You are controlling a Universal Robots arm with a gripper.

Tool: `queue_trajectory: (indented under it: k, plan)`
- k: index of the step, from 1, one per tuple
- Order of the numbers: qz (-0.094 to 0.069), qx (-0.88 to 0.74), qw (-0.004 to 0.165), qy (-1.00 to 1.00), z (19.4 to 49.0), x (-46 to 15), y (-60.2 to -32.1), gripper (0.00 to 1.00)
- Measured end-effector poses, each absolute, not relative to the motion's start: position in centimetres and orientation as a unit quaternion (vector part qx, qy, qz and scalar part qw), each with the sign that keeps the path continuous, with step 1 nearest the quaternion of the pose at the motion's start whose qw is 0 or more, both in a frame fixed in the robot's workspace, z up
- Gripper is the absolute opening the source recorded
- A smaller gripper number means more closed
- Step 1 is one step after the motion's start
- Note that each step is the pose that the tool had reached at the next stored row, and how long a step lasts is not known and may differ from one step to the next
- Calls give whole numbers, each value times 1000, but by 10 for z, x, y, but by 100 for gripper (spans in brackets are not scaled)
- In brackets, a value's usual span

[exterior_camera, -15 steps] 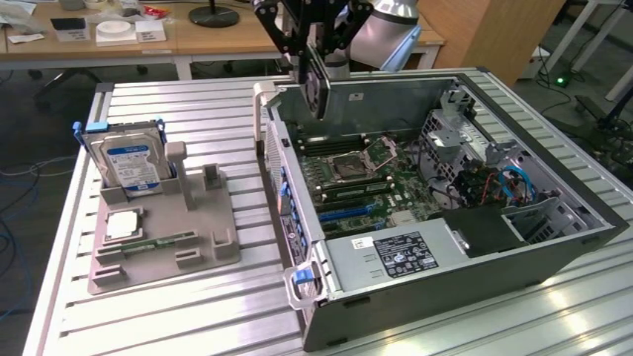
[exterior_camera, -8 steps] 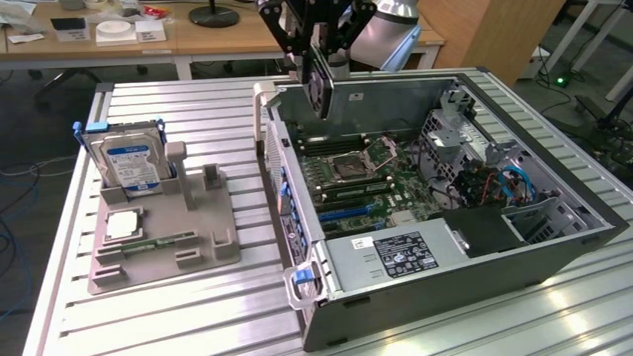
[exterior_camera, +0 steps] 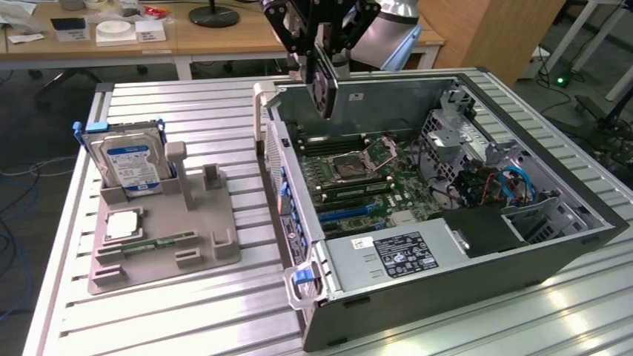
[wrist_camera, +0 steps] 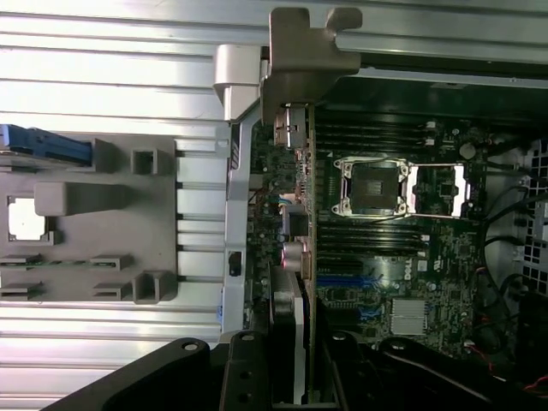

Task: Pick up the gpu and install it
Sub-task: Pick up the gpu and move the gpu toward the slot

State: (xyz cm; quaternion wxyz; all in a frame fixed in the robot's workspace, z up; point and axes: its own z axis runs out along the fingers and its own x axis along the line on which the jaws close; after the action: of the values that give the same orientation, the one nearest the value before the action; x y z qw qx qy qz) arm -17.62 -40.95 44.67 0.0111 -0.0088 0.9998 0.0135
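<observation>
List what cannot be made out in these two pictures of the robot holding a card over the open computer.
- Exterior view: the gripper is cut off by the top edge, and its dark frame hides where the jaws meet the gpu.
- Wrist view: the gpu shows edge-on, faces hidden.
- Exterior view: power supply label print too small.
- Wrist view: hard drive cut by the edge.

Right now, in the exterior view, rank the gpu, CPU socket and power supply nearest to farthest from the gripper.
1. gpu, held in the gripper, above the case.
2. CPU socket, on the motherboard below.
3. power supply, case's camera-side end.
</observation>
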Motion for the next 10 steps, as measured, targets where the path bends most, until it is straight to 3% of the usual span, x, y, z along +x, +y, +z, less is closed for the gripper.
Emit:
queue_trajectory:
  k: [10]
  plan:
    - [14,-9,11,1000,447,-170,-409,28]
